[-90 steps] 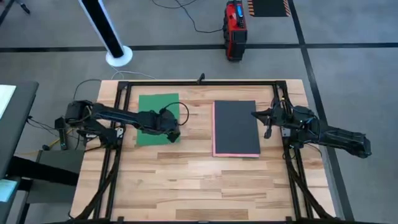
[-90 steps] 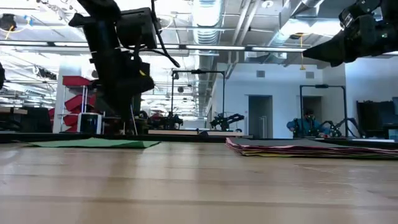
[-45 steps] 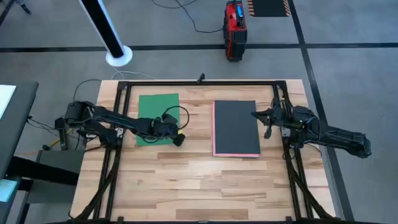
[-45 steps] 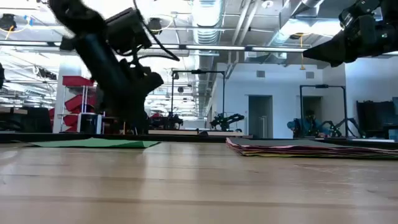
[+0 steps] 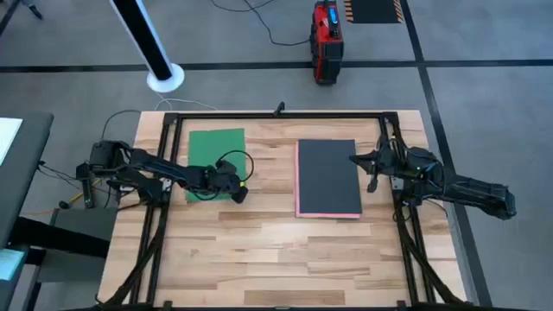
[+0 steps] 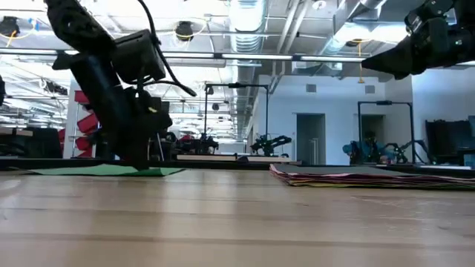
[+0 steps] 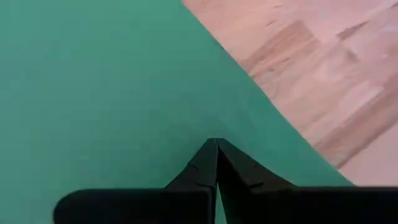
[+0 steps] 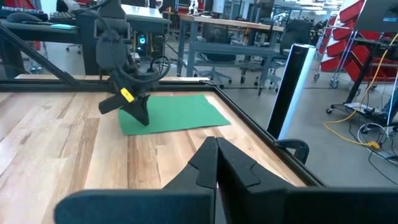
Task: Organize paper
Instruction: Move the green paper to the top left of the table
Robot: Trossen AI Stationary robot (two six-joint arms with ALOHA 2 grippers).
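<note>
Since a second ago the green sheet [image 5: 215, 154] has slid toward nine o'clock under my left gripper [image 5: 238, 193], which has dropped from four o'clock of the sheet's centre onto its near right corner. My left arm reaches low across the wooden table [image 5: 285, 250], fingers pressed together, tips on the green paper. The dark grey sheet [image 5: 327, 176] tops the stack at three o'clock. My right gripper [image 5: 355, 161] hovers unmoved at that stack's right edge, fingers closed.

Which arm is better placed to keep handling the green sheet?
Left. The left gripper is down at the green sheet's corner, fingers shut, while the right gripper hovers beside the dark-topped stack, far from it.
</note>
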